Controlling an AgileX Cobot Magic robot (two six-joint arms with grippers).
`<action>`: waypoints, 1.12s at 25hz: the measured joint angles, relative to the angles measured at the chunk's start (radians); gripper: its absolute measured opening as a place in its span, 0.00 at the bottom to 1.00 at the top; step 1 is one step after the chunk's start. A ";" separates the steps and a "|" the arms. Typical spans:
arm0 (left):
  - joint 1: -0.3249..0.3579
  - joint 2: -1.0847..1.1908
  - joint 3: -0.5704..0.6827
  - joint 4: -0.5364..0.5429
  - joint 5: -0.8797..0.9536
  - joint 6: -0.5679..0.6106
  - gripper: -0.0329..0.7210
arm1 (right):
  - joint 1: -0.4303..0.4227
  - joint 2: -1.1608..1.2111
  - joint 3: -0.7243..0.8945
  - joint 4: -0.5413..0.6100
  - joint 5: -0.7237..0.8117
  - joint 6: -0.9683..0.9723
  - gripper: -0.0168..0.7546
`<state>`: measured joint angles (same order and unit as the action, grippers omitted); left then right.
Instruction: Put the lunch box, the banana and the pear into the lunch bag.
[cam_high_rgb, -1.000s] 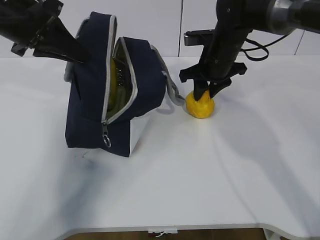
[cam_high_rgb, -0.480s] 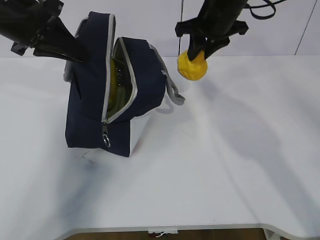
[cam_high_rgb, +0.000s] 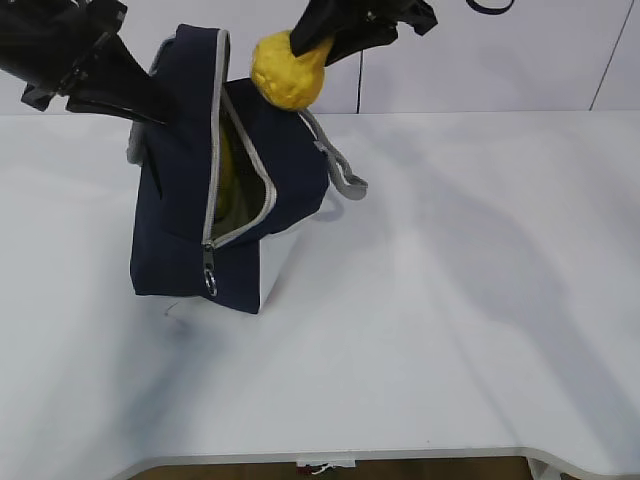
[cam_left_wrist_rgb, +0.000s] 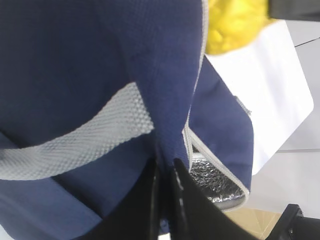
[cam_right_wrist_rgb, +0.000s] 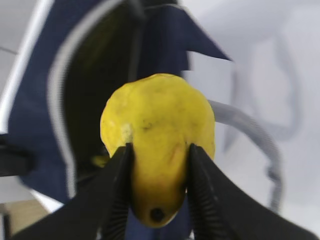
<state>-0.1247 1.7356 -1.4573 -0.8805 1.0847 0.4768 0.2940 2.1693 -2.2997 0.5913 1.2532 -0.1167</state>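
The navy lunch bag (cam_high_rgb: 175, 230) stands on the table with its zipped mouth gaping toward the right. My left gripper (cam_high_rgb: 150, 108) is shut on the fabric of the bag's raised flap (cam_left_wrist_rgb: 165, 162), holding it up. Just over the top of the opening hangs the yellow pear (cam_high_rgb: 285, 70), and my right gripper (cam_high_rgb: 303, 45) is shut on its sides (cam_right_wrist_rgb: 160, 148). The pear (cam_left_wrist_rgb: 235, 25) also shows at the top of the left wrist view. A yellow strip of banana (cam_high_rgb: 224, 165) shows inside the bag. The lunch box is hidden.
A grey webbing handle (cam_high_rgb: 345, 180) droops off the bag's right side onto the white table (cam_high_rgb: 450, 300). A zipper pull (cam_high_rgb: 210, 283) hangs at the front. Silvery lining (cam_left_wrist_rgb: 212, 182) shows under the flap. A wall stands close behind.
My right gripper lifted the pear off the table and carried it up and left, from beside the bag to over its opening. The left gripper stayed put.
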 joint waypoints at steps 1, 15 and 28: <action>0.000 0.000 0.000 0.000 0.000 0.000 0.03 | 0.000 0.000 0.000 0.033 0.000 -0.011 0.37; 0.000 0.000 0.000 0.000 -0.002 0.000 0.03 | 0.002 0.050 0.000 0.226 0.000 -0.110 0.37; 0.000 0.000 0.000 -0.039 0.008 0.000 0.03 | 0.096 0.120 0.000 0.124 -0.036 -0.101 0.56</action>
<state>-0.1247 1.7356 -1.4573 -0.9199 1.0929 0.4768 0.3904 2.2895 -2.2997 0.7152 1.2174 -0.2178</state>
